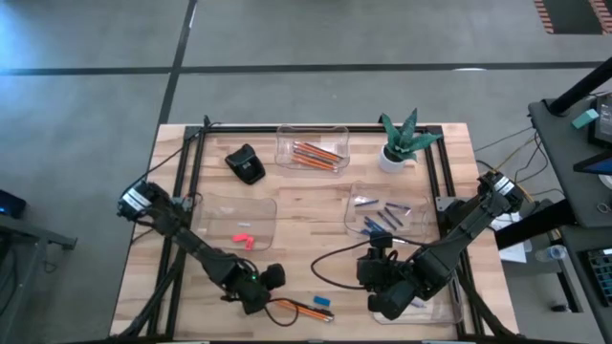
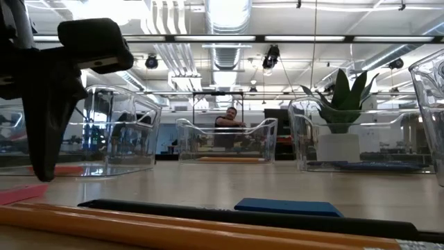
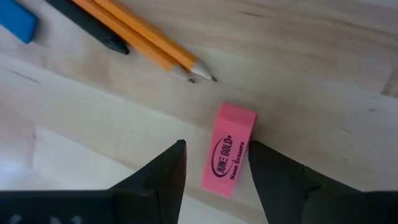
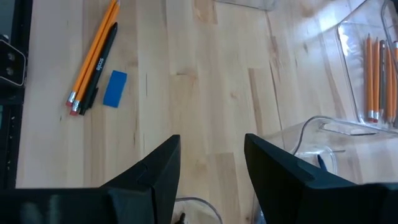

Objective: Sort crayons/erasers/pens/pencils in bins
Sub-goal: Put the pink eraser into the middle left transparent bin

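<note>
**Pink eraser sits between the left jaws, ready to pinch**

At lower centre-left of the overhead frame, the left gripper [image 1: 271, 287] hovers low over the table [image 1: 306, 215]. Its wrist view shows the fingers [image 3: 163, 177] spread, straddling a pink eraser [image 3: 229, 150] without yet squeezing it. The eraser looks light, rubbery and grippy, so a pinch across its long flat sides should hold. Just beyond lie two pencils [image 3: 140, 34], a pen [image 3: 90, 25] and a blue eraser [image 3: 17, 22]. Lower right in the overhead frame, the right gripper [image 1: 382, 270] waits with fingers apart, beside the bin [image 1: 356, 205] of crayons.
</note>
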`<state>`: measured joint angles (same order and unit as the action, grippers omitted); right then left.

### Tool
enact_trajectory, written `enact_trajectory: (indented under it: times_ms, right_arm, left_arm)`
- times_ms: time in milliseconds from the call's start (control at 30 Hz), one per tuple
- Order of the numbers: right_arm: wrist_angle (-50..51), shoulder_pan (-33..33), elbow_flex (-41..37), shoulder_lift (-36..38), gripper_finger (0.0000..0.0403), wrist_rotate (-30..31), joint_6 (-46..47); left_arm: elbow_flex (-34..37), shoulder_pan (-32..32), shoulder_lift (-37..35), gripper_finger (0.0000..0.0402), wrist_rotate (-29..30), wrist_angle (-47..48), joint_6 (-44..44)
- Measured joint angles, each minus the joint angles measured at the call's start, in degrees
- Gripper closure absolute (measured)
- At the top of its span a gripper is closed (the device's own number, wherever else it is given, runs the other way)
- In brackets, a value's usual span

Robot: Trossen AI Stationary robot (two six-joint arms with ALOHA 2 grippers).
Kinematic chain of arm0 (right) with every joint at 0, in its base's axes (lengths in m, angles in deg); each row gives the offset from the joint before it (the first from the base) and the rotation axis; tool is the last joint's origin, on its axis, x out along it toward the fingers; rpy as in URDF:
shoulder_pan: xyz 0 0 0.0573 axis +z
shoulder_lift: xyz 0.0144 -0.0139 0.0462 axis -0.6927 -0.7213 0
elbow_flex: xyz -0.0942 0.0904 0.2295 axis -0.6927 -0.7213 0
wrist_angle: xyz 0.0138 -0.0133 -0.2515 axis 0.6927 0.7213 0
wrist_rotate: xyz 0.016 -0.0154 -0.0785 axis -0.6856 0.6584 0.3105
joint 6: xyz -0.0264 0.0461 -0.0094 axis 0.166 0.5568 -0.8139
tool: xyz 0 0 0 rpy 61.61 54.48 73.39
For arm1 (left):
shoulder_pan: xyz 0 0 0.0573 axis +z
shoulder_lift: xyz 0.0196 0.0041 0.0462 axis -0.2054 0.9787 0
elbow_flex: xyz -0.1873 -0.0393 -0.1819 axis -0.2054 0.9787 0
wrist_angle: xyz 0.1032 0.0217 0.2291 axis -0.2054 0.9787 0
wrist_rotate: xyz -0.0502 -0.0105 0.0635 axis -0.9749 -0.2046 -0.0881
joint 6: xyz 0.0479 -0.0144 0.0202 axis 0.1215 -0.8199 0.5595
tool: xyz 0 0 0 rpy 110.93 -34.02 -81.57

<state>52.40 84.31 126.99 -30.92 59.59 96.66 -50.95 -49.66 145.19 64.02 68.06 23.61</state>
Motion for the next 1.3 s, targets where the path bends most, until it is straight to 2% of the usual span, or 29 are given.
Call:
enact_trajectory:
  times_ms: [167, 367, 533, 667, 867, 1067, 1300]
  right_arm:
    - [0.0, 0.0, 0.0, 0.0, 0.0232, -0.04, 0.02]
    - [0.0, 0.0, 0.0, 0.0, 0.0232, -0.15, 0.02]
    - [0.0, 0.0, 0.0, 0.0, 0.0232, -0.15, 0.02]
    - [0.0, 0.0, 0.0, 0.0, 0.0232, -0.17, 0.02]
    - [0.03, 0.0, 0.0, 0.0, 0.0232, -0.17, 0.02]
    - [0.02, 0.0, 0.0, 0.0, 0.0232, -0.17, 0.02]
    - [0.05, 0.0, 0.0, 0.0, 0.0232, -0.44, 0.02]
  left_arm:
    - [-1.01, 1.37, 0.9, 0.0246, -1.47, 0.71, 0.02]
    - [-1.16, 3.01, 1.03, 0.0293, -7.47, 1.03, -3.35]
    - [-0.82, 3.24, 1.03, 0.0329, -8.13, 1.33, -5.92]
    - [-0.81, 3.53, 1.03, 0.0339, -9.45, 1.36, -9.85]
    - [-1.61, 3.72, 1.17, 0.0335, -9.99, 1.77, -14.18]
    - [-3.89, 4.06, 1.41, 0.0303, -6.11, 1.38, -20.88]
    - [-3.96, 4.22, 3.76, 0.0265, -7.8, 1.58, -24.17]
